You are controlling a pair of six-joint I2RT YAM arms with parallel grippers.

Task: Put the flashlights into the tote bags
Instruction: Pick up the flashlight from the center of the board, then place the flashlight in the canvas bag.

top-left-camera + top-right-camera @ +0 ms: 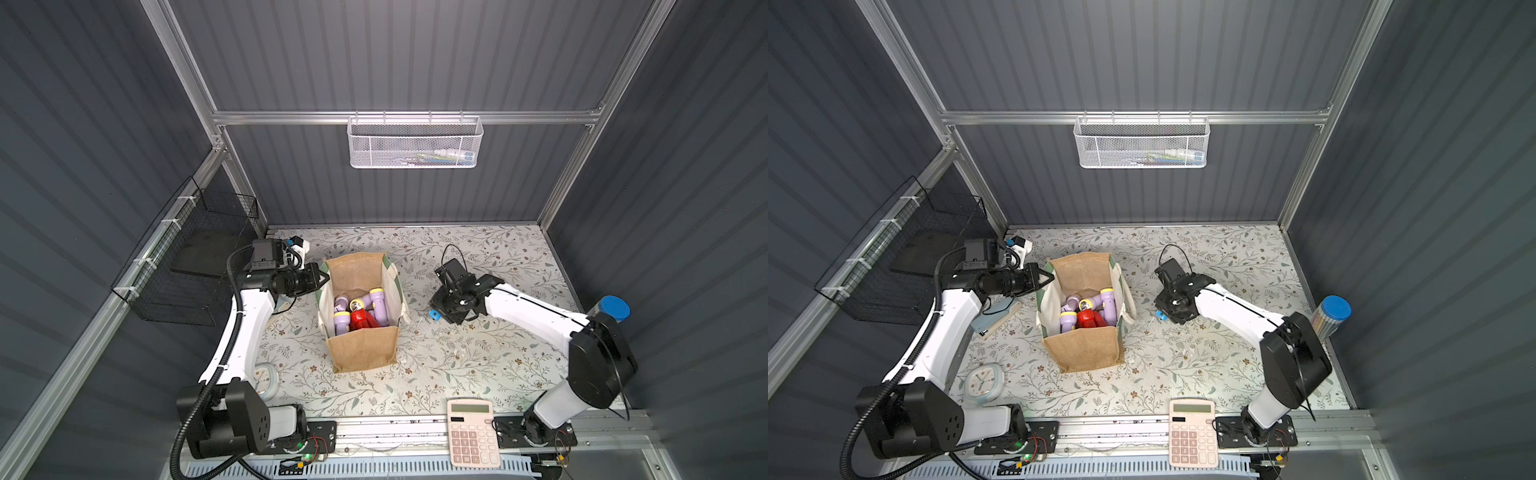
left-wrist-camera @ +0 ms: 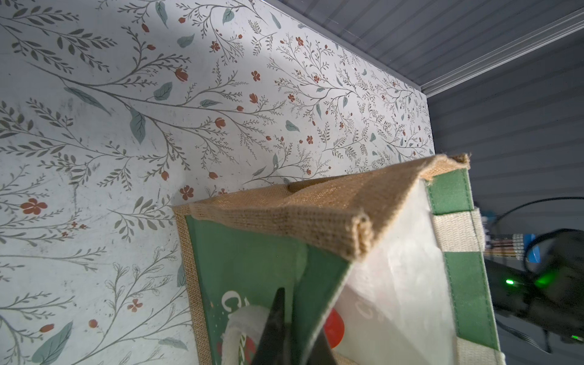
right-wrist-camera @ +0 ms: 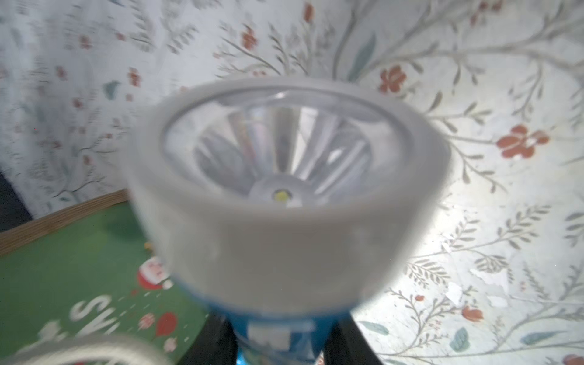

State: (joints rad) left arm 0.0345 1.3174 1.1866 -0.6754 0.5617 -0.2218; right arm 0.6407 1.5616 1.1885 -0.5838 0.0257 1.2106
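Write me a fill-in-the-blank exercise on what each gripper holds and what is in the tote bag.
The grey-headed flashlight in the right gripper has a ____ body.
The ____ gripper pinches the jute tote bag's rim.
Among the lilac flashlights inside the bag lies one ____ flashlight.
Missing words: blue; left; red.

Blue plastic flashlight [image 3: 284, 196], wide grey-white head, fills centre, blurred. Clear lens, ribbed reflector, small yellow LED visible. Right hand [image 3: 281, 344] clamps blue body between black fingers [image 3: 218, 343]. Behind: floral-patterned bench [image 3: 474, 221]. Beside flashlight: tan jute tote bag [image 3: 79, 252], green Santa-print side panel; white rope handle [image 3: 94, 350] blurred.
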